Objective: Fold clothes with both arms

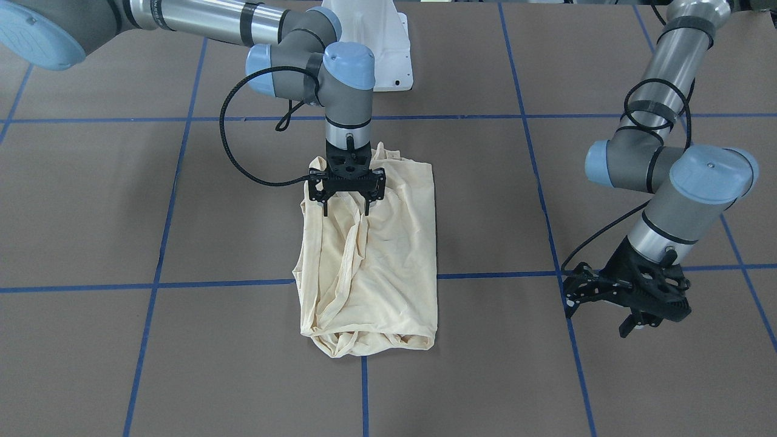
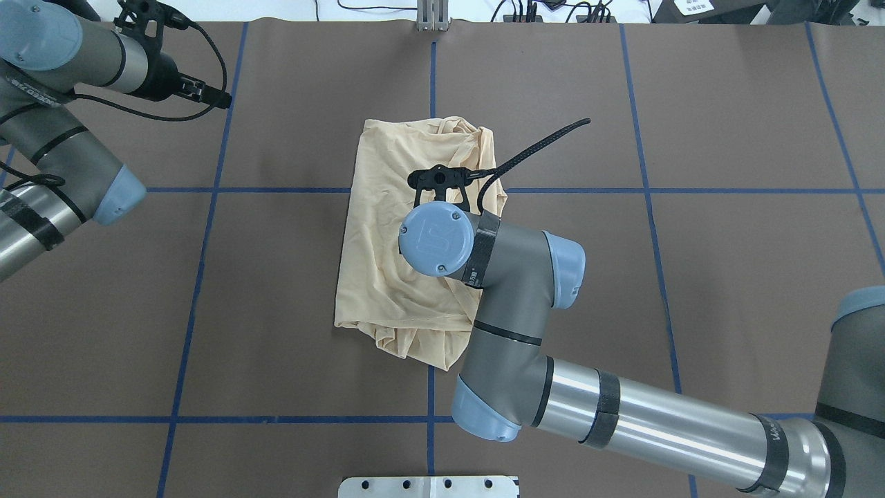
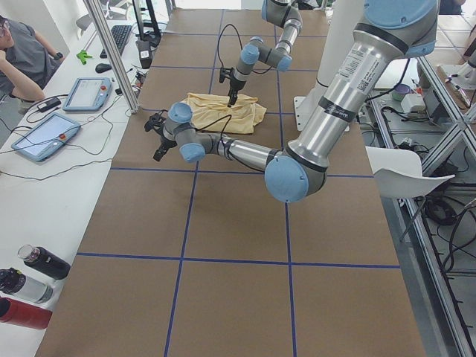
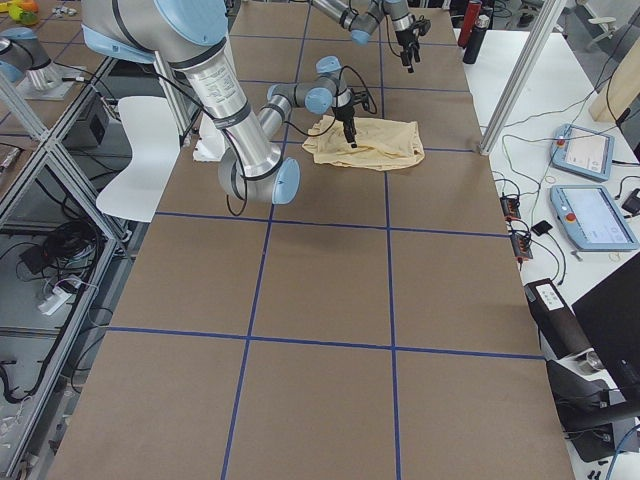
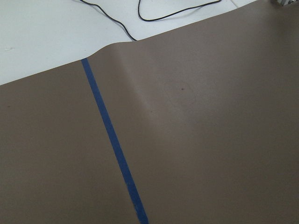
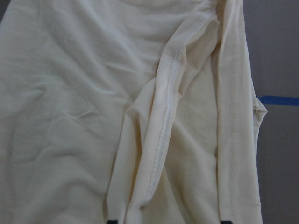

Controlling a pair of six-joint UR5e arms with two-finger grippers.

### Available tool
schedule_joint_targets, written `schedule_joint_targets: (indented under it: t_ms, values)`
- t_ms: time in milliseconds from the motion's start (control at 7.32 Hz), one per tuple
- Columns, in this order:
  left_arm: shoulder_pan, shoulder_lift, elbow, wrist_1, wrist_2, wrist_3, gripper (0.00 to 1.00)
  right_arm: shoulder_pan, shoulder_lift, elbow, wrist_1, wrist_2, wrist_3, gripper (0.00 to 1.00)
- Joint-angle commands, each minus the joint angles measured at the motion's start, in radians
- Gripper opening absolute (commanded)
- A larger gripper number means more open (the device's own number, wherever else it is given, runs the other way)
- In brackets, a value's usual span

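Observation:
The cream-yellow shirt [image 1: 376, 267] lies in a rough, wrinkled rectangle at the middle of the brown table; its print is hidden. It also shows in the overhead view [image 2: 387, 228] and fills the right wrist view [image 6: 93, 93]. My right gripper [image 1: 346, 209] points down at a slight tilt over the shirt's end nearer the robot. It is open, with its fingertips [image 6: 111, 220] on either side of a raised seam fold. From overhead it shows only in part, below its wrist [image 2: 442, 181]. My left gripper [image 1: 607, 312] is open and empty, low over bare table well off to the shirt's side [image 2: 200, 90].
The white pedestal base [image 1: 388, 48] stands at the robot's edge behind the shirt. Blue tape lines [image 5: 114, 149] cross the brown table. A side bench holds tablets [image 3: 44, 137] and bottles [image 3: 30, 275], with an operator [image 3: 22, 59] seated there.

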Motion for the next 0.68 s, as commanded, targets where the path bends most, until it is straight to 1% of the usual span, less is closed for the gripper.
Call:
schedule_joint_targets:
  t_ms: [0, 137, 547]
  values:
    - [0.000, 0.000, 0.000, 0.000, 0.000, 0.000, 1.00, -0.003, 0.006, 0.002, -0.055, 0.007, -0.060, 0.66]
    - [0.000, 0.000, 0.000, -0.001, 0.000, 0.000, 1.00, -0.004, 0.009, 0.001, -0.057, 0.011, -0.072, 0.63]
    - [0.000, 0.000, 0.000, 0.000, 0.000, 0.000, 1.00, -0.030, 0.017, -0.007, -0.058, 0.013, -0.128, 0.63]
